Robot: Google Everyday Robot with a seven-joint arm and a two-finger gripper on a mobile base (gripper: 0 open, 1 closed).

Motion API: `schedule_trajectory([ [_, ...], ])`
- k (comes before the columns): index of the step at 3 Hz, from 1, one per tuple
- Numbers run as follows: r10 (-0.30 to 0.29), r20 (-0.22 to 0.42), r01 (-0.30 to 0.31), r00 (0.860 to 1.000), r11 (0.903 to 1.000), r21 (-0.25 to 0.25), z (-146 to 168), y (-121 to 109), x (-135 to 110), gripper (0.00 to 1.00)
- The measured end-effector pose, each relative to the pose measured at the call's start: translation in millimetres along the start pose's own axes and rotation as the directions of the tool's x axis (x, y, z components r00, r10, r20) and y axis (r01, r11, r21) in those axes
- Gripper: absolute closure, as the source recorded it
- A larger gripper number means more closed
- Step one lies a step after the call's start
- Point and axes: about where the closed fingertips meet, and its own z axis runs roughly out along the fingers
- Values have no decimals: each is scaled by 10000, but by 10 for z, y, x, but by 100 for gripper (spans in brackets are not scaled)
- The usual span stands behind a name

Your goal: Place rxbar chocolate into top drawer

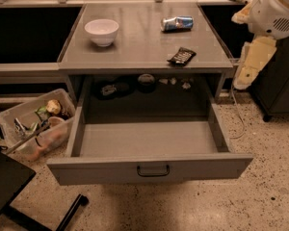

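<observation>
We note the rxbar chocolate (pixel 181 56) at the desktop's (pixel 135 44) front right. Our gripper (pixel 249 69) hangs apart, beyond the right edge. Its grip is open. The arm (pixel 275 8) is cropped.

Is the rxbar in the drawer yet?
No, the rxbar lies on the desk above the open drawer, with the end effector off to the right.
</observation>
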Motion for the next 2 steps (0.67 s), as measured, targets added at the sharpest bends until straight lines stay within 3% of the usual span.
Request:
schedule_trajectory([
  [2, -1247, 964, 1279, 9875, 9914, -272, 462, -392, -566, 0],
])
